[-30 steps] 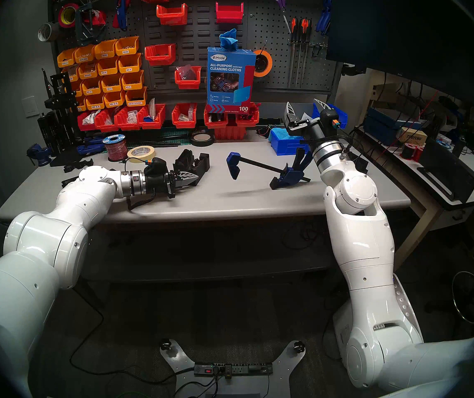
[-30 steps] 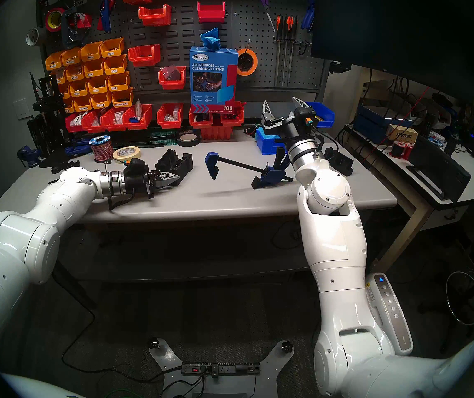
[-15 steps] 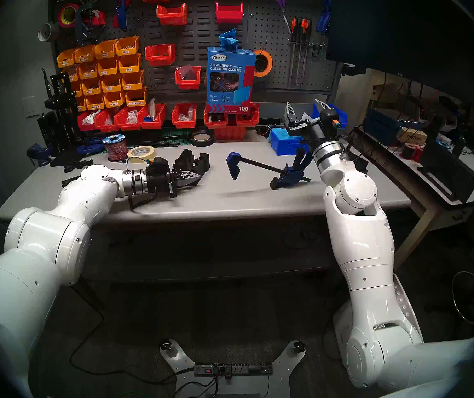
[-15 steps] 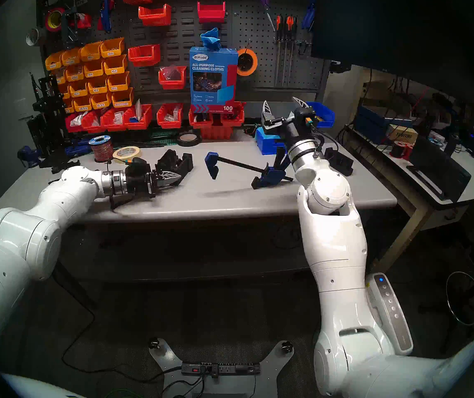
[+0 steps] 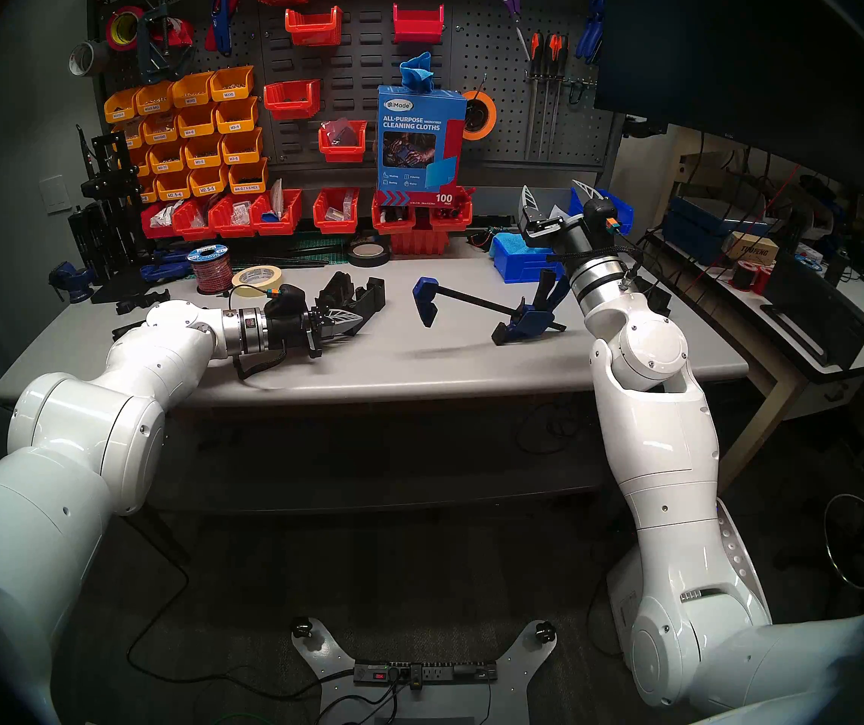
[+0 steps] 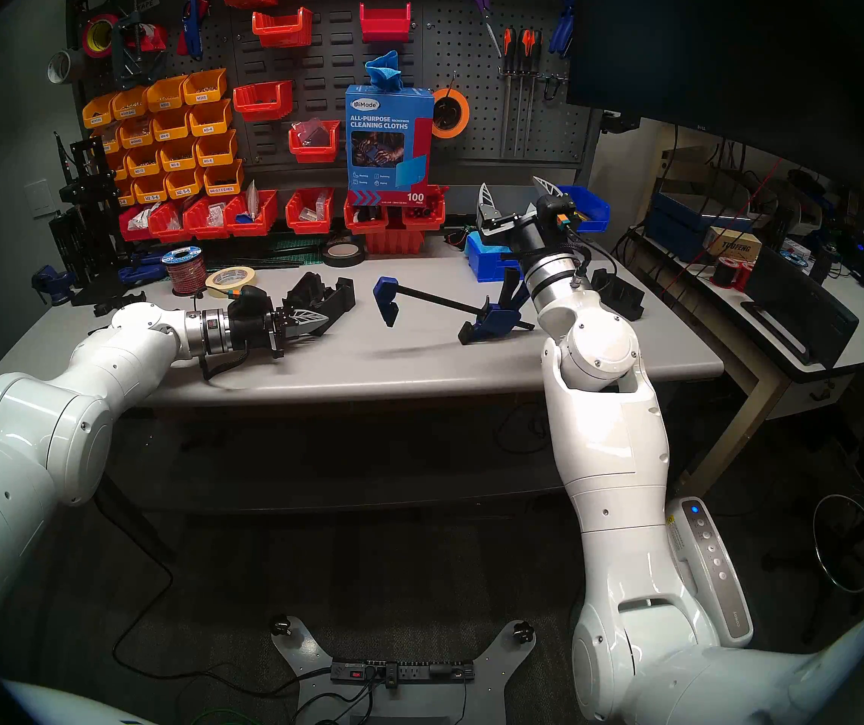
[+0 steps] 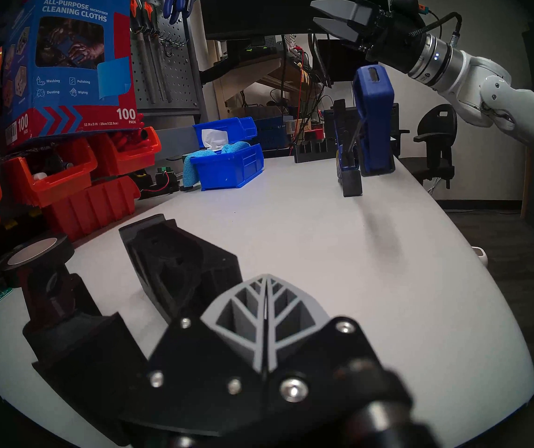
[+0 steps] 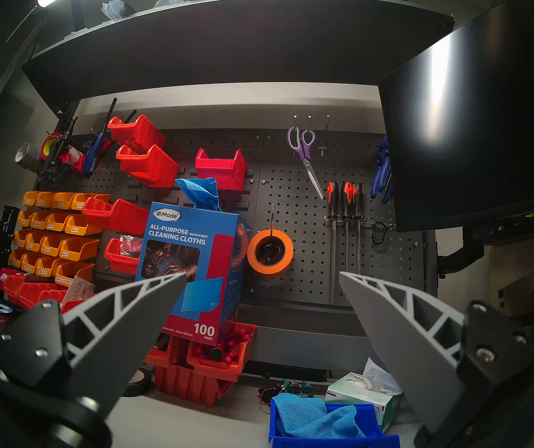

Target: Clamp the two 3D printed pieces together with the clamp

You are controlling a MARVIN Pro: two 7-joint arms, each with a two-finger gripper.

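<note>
Between the earlier frames and now, the right-hand block of the two 3D printed pieces (image 5: 354, 300) slides slightly toward the desk's (image 5: 419, 363) right edge, nudged by my left gripper (image 5: 349, 318), whose fingers are pressed together, pinching nothing. I risk widening the gap between the blocks or tipping one if I push off-centre. My right gripper (image 5: 558, 195) hangs above the back right corner, fingers spread and empty. The clamp (image 5: 482, 308) lies mid-desk, its fixed jaw raised; a careless grab could roll it.
</note>
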